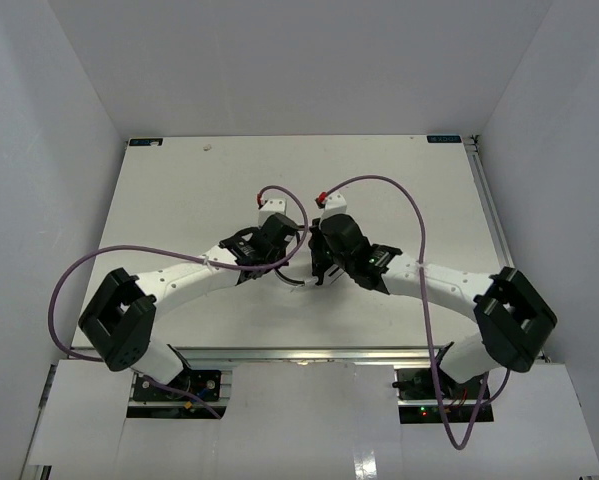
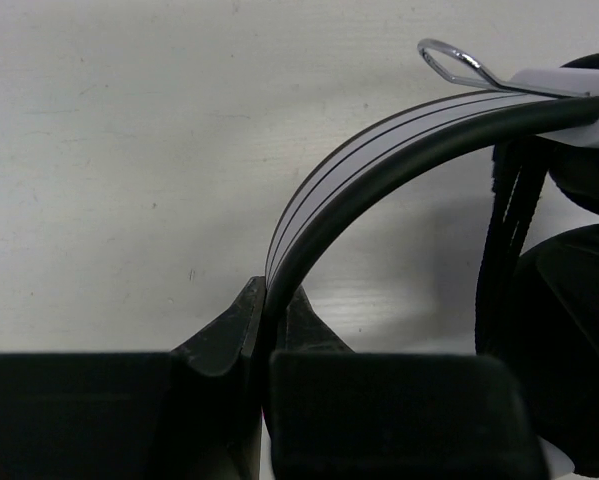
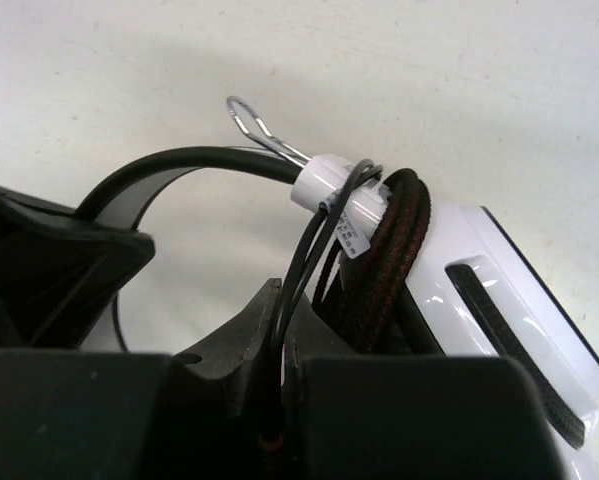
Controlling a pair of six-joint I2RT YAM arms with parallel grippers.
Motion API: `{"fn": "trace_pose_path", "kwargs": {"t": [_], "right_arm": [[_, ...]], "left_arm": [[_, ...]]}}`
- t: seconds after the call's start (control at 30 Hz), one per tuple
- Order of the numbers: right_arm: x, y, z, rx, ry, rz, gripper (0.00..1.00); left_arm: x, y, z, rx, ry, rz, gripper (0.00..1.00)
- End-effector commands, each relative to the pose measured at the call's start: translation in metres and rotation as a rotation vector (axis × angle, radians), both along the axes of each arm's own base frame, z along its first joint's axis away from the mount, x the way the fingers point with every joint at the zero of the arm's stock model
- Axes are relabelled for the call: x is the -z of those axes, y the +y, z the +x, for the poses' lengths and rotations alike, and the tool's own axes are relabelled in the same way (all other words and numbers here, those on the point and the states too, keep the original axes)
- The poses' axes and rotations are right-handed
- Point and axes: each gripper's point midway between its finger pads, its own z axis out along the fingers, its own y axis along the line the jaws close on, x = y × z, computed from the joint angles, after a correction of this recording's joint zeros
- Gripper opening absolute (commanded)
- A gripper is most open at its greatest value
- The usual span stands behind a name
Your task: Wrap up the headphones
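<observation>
The headphones sit mid-table between my two grippers, mostly hidden in the top view. My left gripper (image 2: 267,300) is shut on the thin black headband (image 2: 379,150), which arcs up to a white slider (image 2: 569,95). My right gripper (image 3: 282,300) is shut on the thin dark cord (image 3: 304,250), which rises to the white slider (image 3: 329,185). Several turns of braided dark cord (image 3: 389,250) are wound beside the white ear cup (image 3: 489,290). In the top view the left gripper (image 1: 289,240) and right gripper (image 1: 317,250) nearly meet.
Purple robot cables (image 1: 399,190) loop over the white table (image 1: 179,200). White walls enclose the table on three sides. A metal rail (image 1: 489,210) runs along the table's right edge. The arm bases stand at the near edge.
</observation>
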Motion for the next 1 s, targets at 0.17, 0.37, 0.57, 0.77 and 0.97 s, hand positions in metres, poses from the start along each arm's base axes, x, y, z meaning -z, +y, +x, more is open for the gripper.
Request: {"fn": "trace_pose_path", "kwargs": {"t": [0.17, 0.37, 0.57, 0.77, 0.97], "right_arm": [[0.009, 0.023, 0.071, -0.050, -0.106, -0.072, 0.14], [0.028, 0.044, 0.102, -0.079, -0.112, -0.113, 0.16], [0.043, 0.052, 0.115, -0.090, -0.109, -0.143, 0.21], [0.039, 0.058, 0.114, -0.106, -0.101, -0.122, 0.24], [0.034, 0.055, 0.114, -0.086, -0.105, -0.131, 0.26]], "left_arm": [[-0.004, -0.014, 0.050, -0.121, -0.042, -0.337, 0.04], [0.032, 0.002, 0.068, -0.194, 0.040, -0.398, 0.12], [0.032, 0.013, 0.075, -0.194, 0.009, -0.354, 0.45], [0.018, 0.024, 0.075, -0.218, -0.032, -0.338, 0.56], [0.007, 0.029, 0.077, -0.233, -0.061, -0.330, 0.57]]}}
